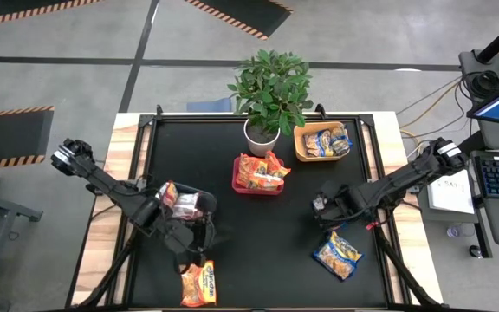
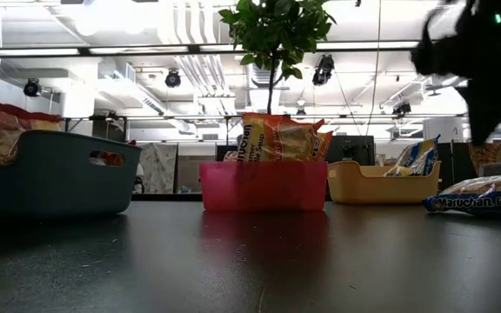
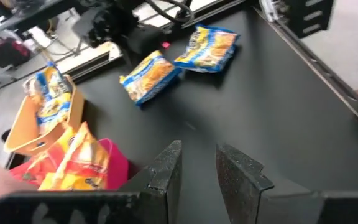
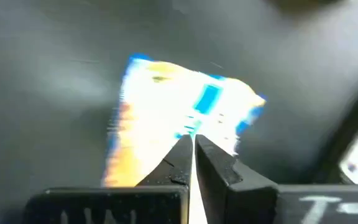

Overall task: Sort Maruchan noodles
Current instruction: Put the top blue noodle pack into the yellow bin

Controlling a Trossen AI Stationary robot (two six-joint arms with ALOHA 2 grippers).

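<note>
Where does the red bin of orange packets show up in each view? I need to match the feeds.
High: red bin mid-table, in front of the plant.
Low: centre, under the plant.
Left wrist: lower left corner.
Right wrist: not in it.
Shared landmark: yellow bin beside it.

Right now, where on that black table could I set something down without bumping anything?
Bare mat lies between the red bin and the front edge, bordered by the orange packet and blue packets. The back row around the plant and yellow bin is crowded.
</note>
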